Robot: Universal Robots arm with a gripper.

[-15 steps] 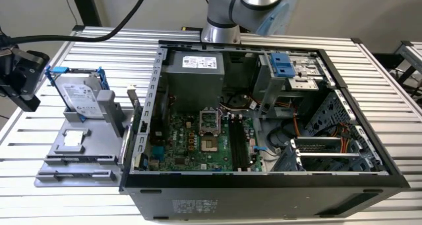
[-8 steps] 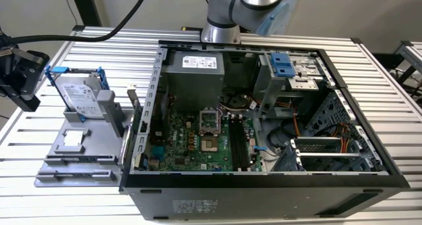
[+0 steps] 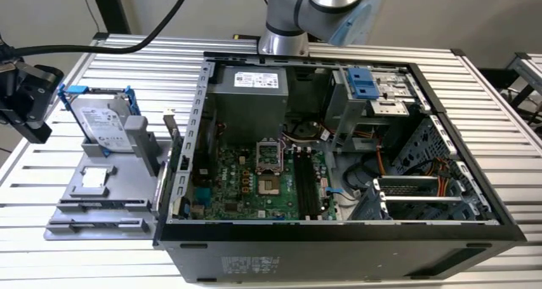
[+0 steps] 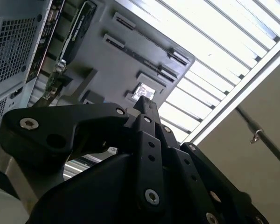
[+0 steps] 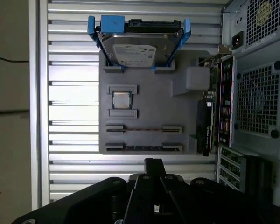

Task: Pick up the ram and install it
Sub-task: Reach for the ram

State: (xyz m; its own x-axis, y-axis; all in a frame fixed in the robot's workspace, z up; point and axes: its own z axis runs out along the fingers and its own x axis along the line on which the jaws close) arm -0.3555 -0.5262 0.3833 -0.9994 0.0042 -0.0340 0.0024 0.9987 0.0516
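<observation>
Dark and thin, the ram (image 5: pixel 143 148) stands on edge in the end slot of the grey tray (image 5: pixel 149 102) on the slatted worktop (image 5: pixel 70 93), with the open computer case (image 3: pixel 339 244) to the exterior view's right. I judge it light, stiff and fragile, best pinched across its flat faces mid-length. My tool (image 5: pixel 153 163) hangs above the tray, pointing down, fingers together, empty.
</observation>
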